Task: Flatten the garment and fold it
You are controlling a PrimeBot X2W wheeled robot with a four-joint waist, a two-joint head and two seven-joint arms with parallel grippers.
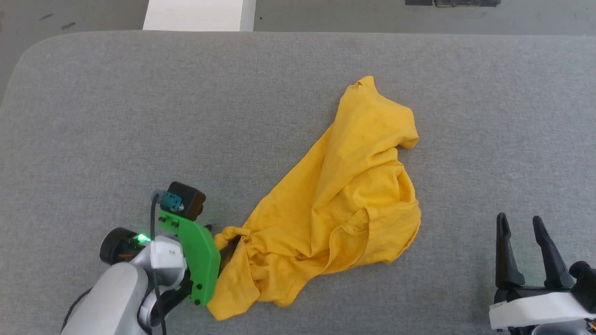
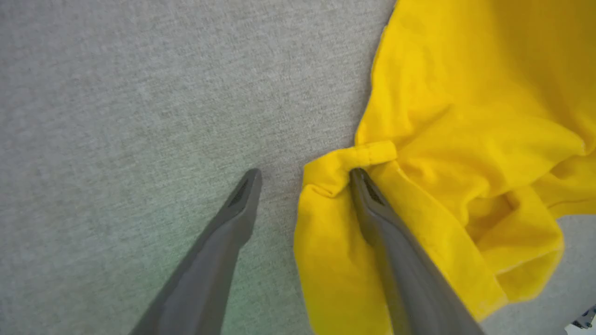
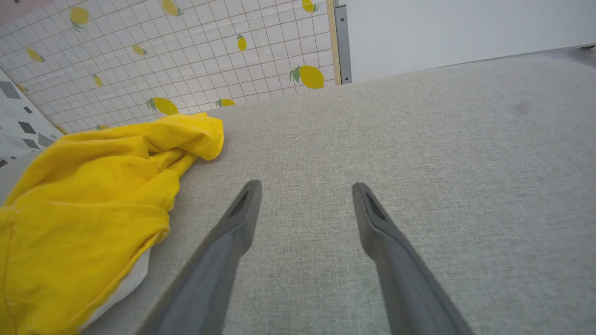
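Observation:
The garment point(image 1: 344, 195), a mustard-yellow T-shirt, lies crumpled right of centre on the grey table point(image 1: 139, 116). My left gripper point(image 1: 220, 243) sits at its lower left corner, partly behind a green bracket. In the left wrist view the left gripper point(image 2: 305, 174) is open, with a hemmed fold of the garment point(image 2: 447, 139) lying between the fingers and one finger point(image 2: 386, 223) resting against the cloth. My right gripper point(image 1: 524, 228) stands open at the lower right, apart from the cloth. The right gripper point(image 3: 306, 186) hovers over bare table, the garment point(image 3: 93, 195) to its left with a white patch underneath.
A white block point(image 1: 198, 15) and a dark object point(image 1: 454, 2) lie past the table's far edge. A lemon-patterned tiled wall point(image 3: 186, 56) and a white panel point(image 3: 465, 28) stand beyond the table in the right wrist view. The table's far left corner point(image 1: 28, 60) is rounded.

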